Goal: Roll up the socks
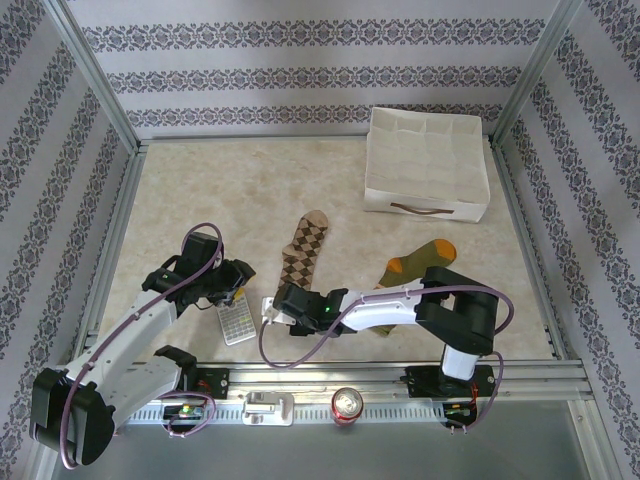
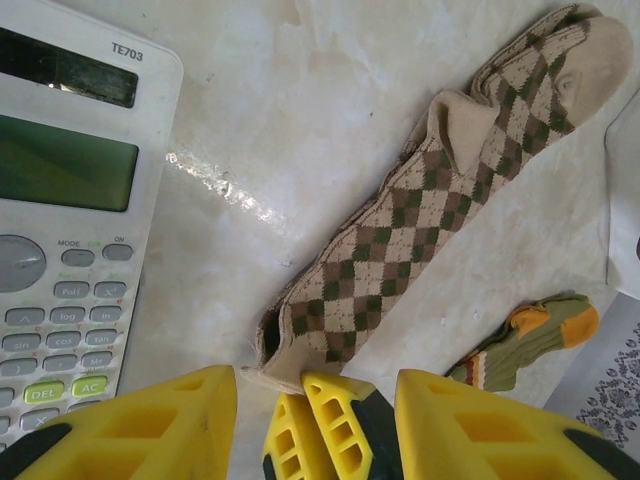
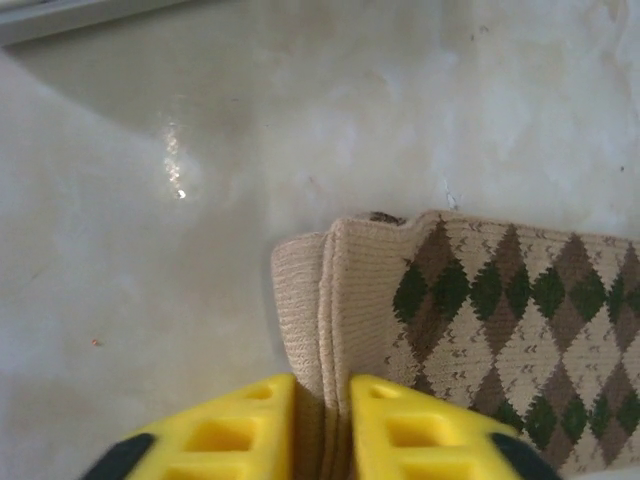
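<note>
The brown and beige argyle sock [image 1: 303,256] lies flat on the table, toe to the far side. My right gripper [image 3: 322,385] is shut on its beige cuff [image 3: 345,300], which is pinched into a fold between the yellow fingers. In the top view that gripper [image 1: 272,309] sits at the sock's near end. My left gripper [image 2: 318,378] is open in the air to the left of the cuff, holding nothing. The olive green sock [image 1: 415,266] with the orange toe lies to the right, also seen past the argyle sock [image 2: 430,220] as the green sock [image 2: 530,340].
A grey calculator [image 1: 235,321] lies just below the left gripper [image 1: 238,284]. A white fabric box [image 1: 426,160] stands at the back right. A drinks can [image 1: 348,404] sits on the front rail. Metal frame posts border the table.
</note>
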Robot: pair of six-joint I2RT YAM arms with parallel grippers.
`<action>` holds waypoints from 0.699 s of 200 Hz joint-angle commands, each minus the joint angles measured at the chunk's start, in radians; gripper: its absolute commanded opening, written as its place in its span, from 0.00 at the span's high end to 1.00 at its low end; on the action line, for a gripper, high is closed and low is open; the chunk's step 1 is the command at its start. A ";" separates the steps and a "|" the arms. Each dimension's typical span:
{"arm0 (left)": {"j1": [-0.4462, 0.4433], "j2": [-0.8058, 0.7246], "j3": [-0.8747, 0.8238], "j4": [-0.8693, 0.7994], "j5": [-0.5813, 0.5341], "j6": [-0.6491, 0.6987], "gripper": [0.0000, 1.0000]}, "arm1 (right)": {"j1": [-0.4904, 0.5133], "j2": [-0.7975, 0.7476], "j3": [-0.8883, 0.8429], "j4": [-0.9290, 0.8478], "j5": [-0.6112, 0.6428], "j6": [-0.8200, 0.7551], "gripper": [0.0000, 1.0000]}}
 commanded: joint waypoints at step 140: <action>0.022 0.030 -0.020 -0.030 0.074 0.031 0.57 | -0.202 0.013 0.186 -0.287 -0.599 0.297 1.00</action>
